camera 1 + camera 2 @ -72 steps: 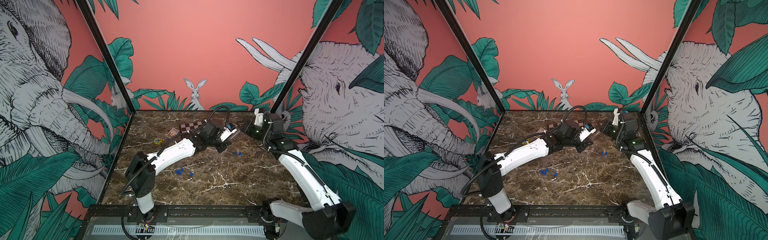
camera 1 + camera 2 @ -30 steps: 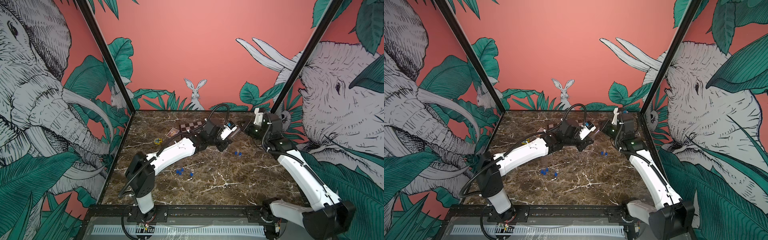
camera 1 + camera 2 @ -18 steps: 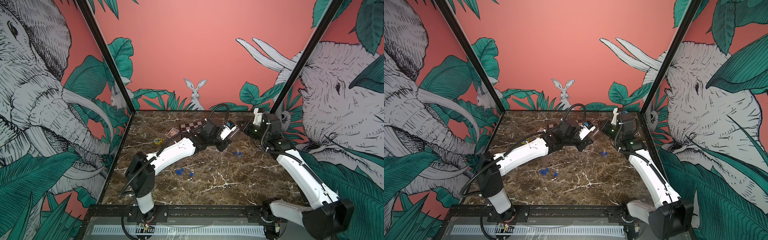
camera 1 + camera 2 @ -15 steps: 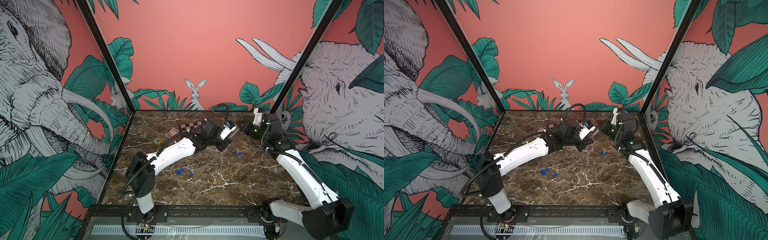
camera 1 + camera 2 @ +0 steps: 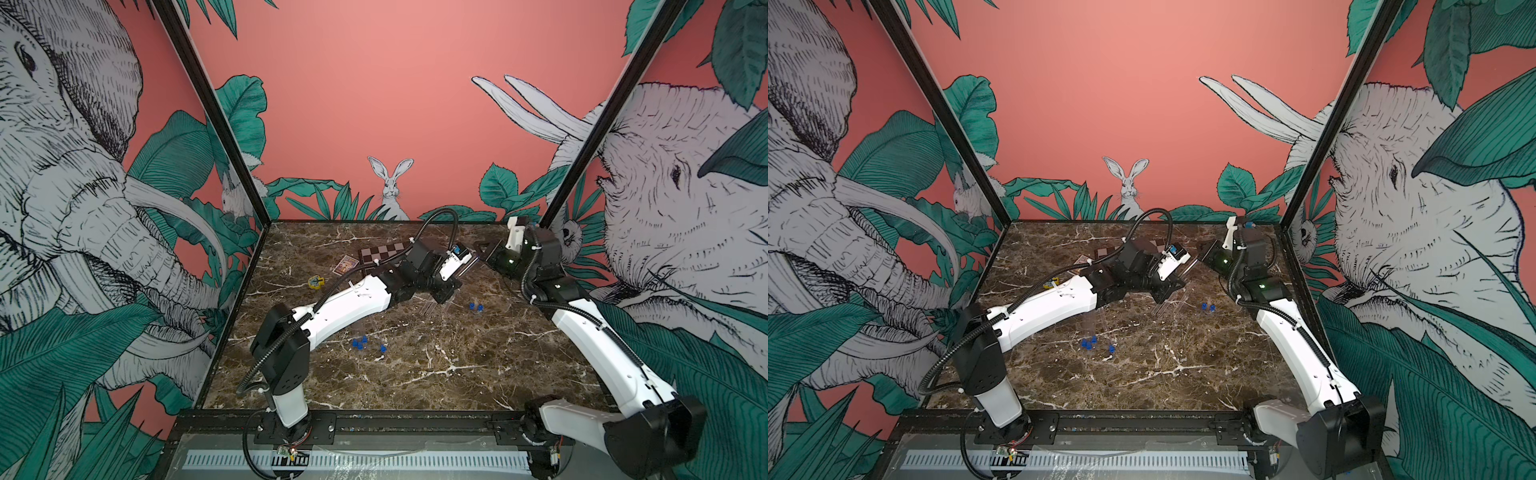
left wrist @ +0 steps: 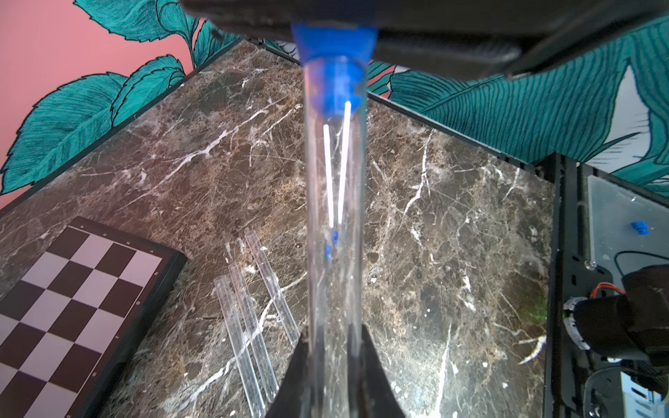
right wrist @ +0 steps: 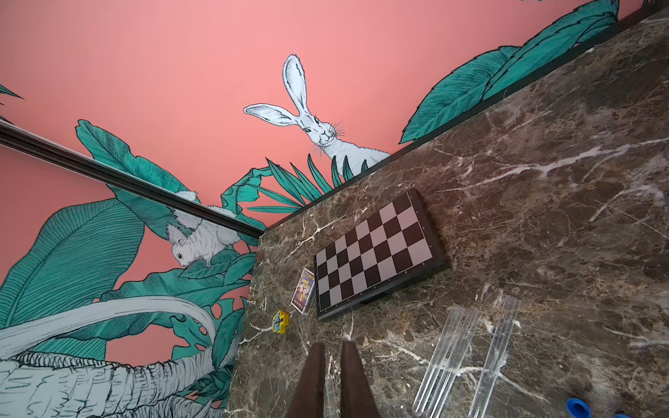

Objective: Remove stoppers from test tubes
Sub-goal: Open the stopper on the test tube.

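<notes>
Left wrist: the tube (image 6: 333,202) is being clamped by the closed left claw (image 6: 333,336), its long axis being aimed at the right claw (image 7: 331,349), by whose nearly closed jaws the stopper (image 6: 335,47) is being pinched.

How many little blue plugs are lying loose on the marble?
6: four plugs clustered beside the left arm; two paired nearer the right arm. Others may be hidden.
</notes>
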Controlling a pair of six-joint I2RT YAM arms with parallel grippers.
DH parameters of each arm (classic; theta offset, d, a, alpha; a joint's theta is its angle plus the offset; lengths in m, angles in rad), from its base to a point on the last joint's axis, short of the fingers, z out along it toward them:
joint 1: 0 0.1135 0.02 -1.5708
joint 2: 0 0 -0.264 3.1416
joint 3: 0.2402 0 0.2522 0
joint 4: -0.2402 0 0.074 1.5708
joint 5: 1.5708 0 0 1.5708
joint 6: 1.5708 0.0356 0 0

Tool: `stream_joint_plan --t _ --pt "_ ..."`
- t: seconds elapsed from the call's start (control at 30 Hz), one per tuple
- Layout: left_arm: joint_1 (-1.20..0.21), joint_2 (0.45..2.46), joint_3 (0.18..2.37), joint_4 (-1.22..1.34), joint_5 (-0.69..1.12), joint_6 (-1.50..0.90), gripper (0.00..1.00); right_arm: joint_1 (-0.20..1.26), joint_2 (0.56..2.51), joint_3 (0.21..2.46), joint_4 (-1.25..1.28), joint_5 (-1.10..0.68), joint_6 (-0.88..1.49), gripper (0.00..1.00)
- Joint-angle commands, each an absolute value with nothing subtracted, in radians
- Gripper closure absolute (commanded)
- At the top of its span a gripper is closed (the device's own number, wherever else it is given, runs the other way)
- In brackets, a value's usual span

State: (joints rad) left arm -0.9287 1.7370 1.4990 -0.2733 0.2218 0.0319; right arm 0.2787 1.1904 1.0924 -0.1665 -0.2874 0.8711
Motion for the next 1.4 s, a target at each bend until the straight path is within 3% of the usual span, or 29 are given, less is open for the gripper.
stream_joint_plan --t 0.0,0.13,0.27,0.6,0.87,1.37 --pt "-0.939 1.684 1.52 -0.254 0.207 0.067 1.0 0.285 1.189 1.078 -0.149 -0.29 0.895 1.0" --pt "-0.939 1.692 1.53 -0.279 0.207 0.077 1.0 0.283 1.169 1.073 -0.132 -0.275 0.915 0.74" --pt "-0.938 1.698 1.518 -0.283 0.213 0.075 1.0 0.275 1.17 1.099 -0.143 -0.29 0.918 0.71" --pt "-0.939 1.697 1.509 -0.281 0.226 0.07 1.0 0.272 1.201 1.097 -0.123 -0.328 0.94 0.81" --pt "-0.939 1.695 1.512 -0.278 0.224 0.07 1.0 0.272 1.215 1.093 -0.123 -0.334 0.937 0.78" --pt "-0.939 1.701 1.509 -0.274 0.227 0.069 1.0 0.272 1.203 1.07 -0.096 -0.328 0.948 1.0"
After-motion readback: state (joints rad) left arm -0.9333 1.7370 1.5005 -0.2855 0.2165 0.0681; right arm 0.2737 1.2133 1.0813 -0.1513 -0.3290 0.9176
